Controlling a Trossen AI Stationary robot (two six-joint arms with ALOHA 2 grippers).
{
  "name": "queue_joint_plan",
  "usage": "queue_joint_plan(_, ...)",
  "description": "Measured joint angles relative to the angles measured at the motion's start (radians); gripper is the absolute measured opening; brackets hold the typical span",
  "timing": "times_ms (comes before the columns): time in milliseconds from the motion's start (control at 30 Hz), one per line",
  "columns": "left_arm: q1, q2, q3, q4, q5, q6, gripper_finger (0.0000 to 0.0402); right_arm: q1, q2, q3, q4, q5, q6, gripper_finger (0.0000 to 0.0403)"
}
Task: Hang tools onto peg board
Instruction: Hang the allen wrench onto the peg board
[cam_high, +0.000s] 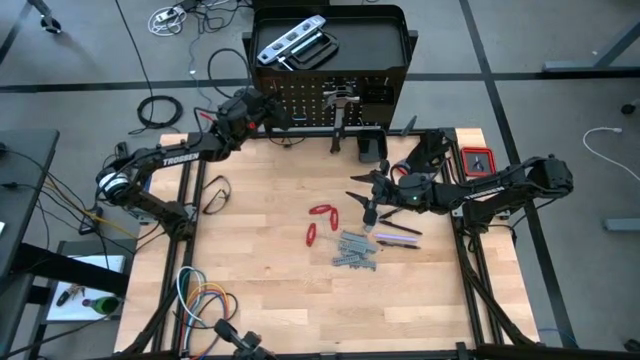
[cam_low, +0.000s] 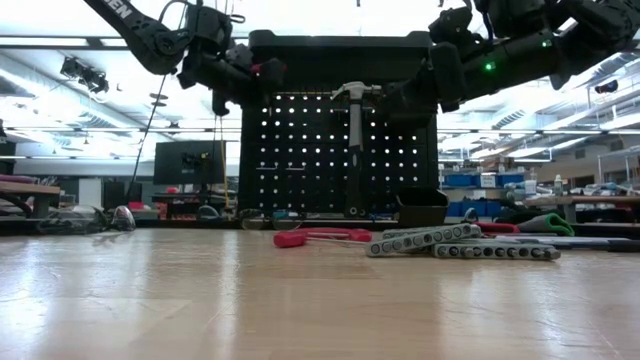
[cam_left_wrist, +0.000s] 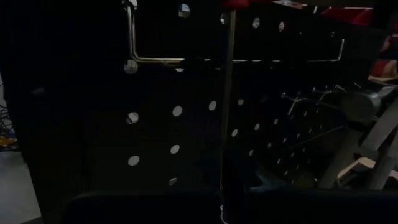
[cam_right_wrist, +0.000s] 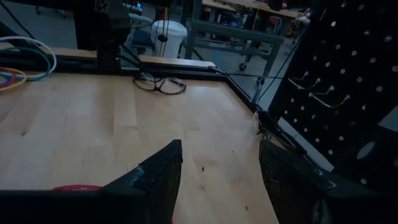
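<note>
The black peg board (cam_high: 330, 95) (cam_low: 300, 150) stands at the table's far edge, and a steel hammer (cam_high: 340, 105) (cam_low: 355, 130) hangs on it. A silver level (cam_high: 290, 42) and a black C-clamp (cam_high: 312, 52) lie in the stand's top tray. Red-handled pliers (cam_high: 318, 222), grey perforated strips (cam_high: 355, 250) (cam_low: 440, 240) and dark screwdrivers (cam_high: 395, 235) lie on the table. My left gripper (cam_high: 268, 112) (cam_left_wrist: 221, 208) is raised at the board's left part, shut on a thin screwdriver. My right gripper (cam_high: 370, 210) (cam_right_wrist: 217, 180) hovers open above the table, over the loose tools. My left gripper pinches a thin metal shaft (cam_left_wrist: 225, 155) between its two fingers, coming level at the board from the near left. The shaft runs forward along the fingers, crosses a wire hook (cam_left_wrist: 155, 60) and ends in a red part (cam_left_wrist: 235, 4). It is lifted clear of the table.
Eyeglasses (cam_high: 215, 190) (cam_right_wrist: 158, 84) lie near the table's left edge and coiled coloured cables (cam_high: 200, 300) at its near left corner. A small black box (cam_high: 372, 147) (cam_low: 420, 208) stands before the board. A red tray (cam_high: 477, 160) sits at the far right. Bare wood lies between.
</note>
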Motion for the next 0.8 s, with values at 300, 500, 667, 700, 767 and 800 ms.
queue_joint_plan(300, 0.02, 0.085, 0.038, 0.002, 0.035, -0.006, 0.0, 0.005, 0.0, 0.0, 0.011, 0.0, 0.004, 0.0219)
queue_joint_plan(500, 0.046, 0.139, 0.086, 0.008, 0.039, -0.05, 0.0, 0.009, -0.001, 0.0, -0.005, 0.0, 0.011, 0.0219)
queue_joint_plan(667, 0.053, 0.144, 0.099, 0.0, 0.038, -0.05, 0.0, 0.01, -0.001, 0.0, -0.028, 0.0, 0.011, 0.0219)
queue_joint_plan(700, 0.053, 0.139, 0.099, -0.003, 0.042, -0.052, 0.0, 0.011, -0.001, 0.0, -0.034, 0.0, 0.013, 0.0219)
queue_joint_plan(767, 0.052, 0.131, 0.099, -0.003, 0.065, -0.054, 0.0, 0.011, -0.001, 0.0, -0.042, 0.0, 0.027, 0.0219)
queue_joint_plan(800, 0.047, 0.129, 0.099, 0.0, 0.07, -0.054, 0.0, 0.011, -0.001, 0.0, -0.047, 0.001, 0.028, 0.0219)
